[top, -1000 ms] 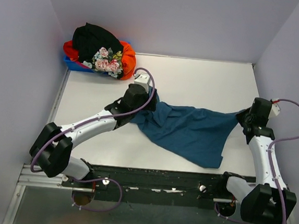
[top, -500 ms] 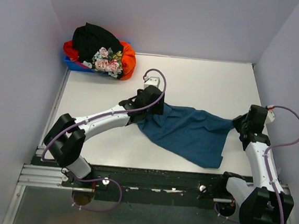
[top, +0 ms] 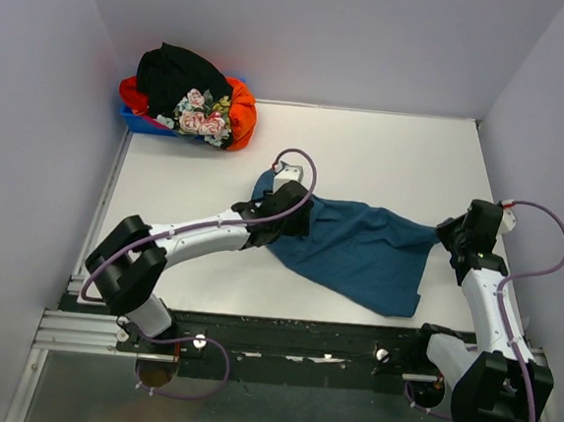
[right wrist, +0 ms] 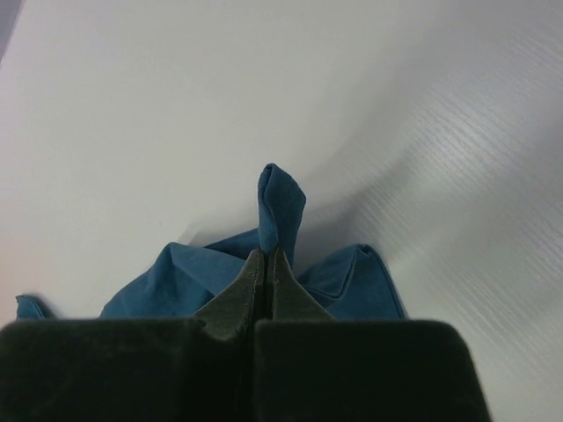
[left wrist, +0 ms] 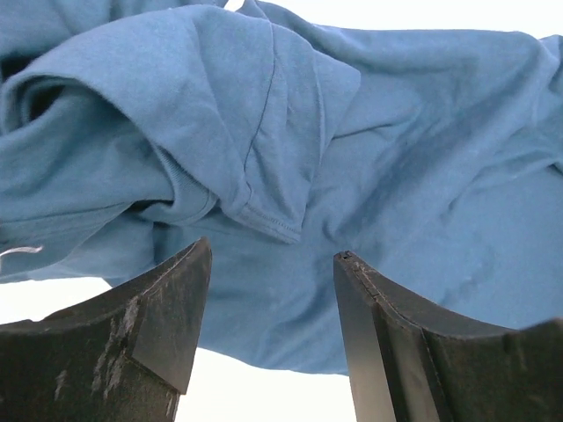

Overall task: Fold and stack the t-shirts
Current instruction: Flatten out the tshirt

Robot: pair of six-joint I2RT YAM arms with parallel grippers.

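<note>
at right gripper (right wrist: pixel 266 255): clamped tight on a pinched-up corner of teal t-shirt (right wrist: pixel 281 198). at left gripper (left wrist: pixel 273 259): parted, gripping nothing, poised close to same cloth. spread crumpled across table (top: pixel 386 151), frame centre. heaped in blue bin (top: pixel 142 122), upper left: remaining t-shirts (top: pixel 189 89), black, orange-red, floral.

A small blue bin (top: pixel 146 125) sits in the table's (top: pixel 385 161) far-left corner.

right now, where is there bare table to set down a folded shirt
Widest bare patch: the far table, between the teal shirt and the back wall, right of the shirt pile. A smaller one lies between that pile and the left arm. The middle is crowded by shirt and arms.
</note>
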